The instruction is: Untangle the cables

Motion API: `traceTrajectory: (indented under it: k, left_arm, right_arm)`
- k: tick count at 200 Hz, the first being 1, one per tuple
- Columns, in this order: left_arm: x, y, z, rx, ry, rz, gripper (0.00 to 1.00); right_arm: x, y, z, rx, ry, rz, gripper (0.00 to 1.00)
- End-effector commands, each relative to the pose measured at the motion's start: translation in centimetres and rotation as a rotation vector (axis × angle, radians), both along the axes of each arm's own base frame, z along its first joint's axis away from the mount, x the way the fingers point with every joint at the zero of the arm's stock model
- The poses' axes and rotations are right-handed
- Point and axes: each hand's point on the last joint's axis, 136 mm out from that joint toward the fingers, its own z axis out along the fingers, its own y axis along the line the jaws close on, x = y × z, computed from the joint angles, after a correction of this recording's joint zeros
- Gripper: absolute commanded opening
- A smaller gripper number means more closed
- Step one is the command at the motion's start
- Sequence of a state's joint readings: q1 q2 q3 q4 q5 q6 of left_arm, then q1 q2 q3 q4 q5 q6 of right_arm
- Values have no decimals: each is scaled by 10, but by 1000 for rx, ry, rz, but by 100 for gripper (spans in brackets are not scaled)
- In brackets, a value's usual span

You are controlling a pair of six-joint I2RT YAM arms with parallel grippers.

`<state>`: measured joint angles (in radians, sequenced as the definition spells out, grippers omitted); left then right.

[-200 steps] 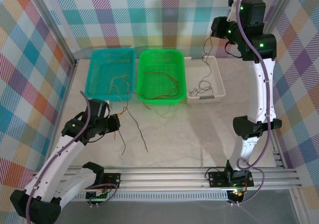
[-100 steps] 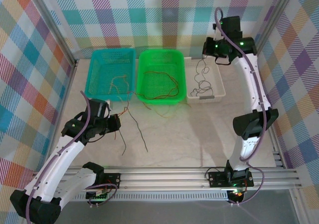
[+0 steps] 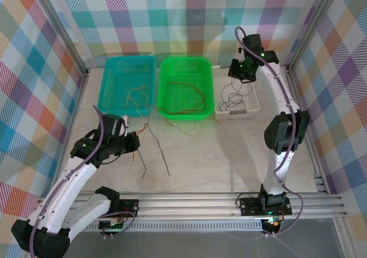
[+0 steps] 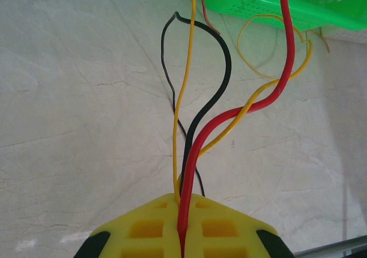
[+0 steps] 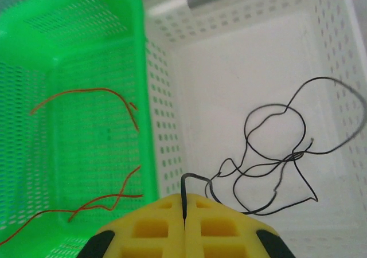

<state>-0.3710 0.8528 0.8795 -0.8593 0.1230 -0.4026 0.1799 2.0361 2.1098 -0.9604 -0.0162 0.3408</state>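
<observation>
cables (image 4: 289, 46) seem partly sorted into baskets (image 3: 186, 61); the left gripper (image 4: 182, 241) pinches a mixed bunch (image 4: 186, 183) yet to separate, the right gripper (image 5: 184, 229) a black wire (image 5: 183, 198).

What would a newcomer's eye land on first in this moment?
First, the three bright baskets in a row at the table's far side: teal basket, green basket and white basket. Next, the left gripper, low on the left, is shut on a wire bundle of red, yellow and black. The right gripper, above the white basket, pinches a thin black cable that loops inside it.
</observation>
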Motion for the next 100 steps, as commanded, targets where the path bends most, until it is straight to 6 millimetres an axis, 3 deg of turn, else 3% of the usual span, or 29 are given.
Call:
traceTrajectory:
  k: [1,46,100]
  left_arm:
    - [-1,-6,3,-16,-21,-33,0]
    - [-1,-8,2,-22,-14,-39,0]
    - [-1,-8,-1,-19,-6,-41,0]
  right_arm:
    - [1,-5,-28,1,85,-44,0]
    - [-2,-6,-57,-6,168,-58,0]
    - [-7,-8,-62,-19,188,-59,5]
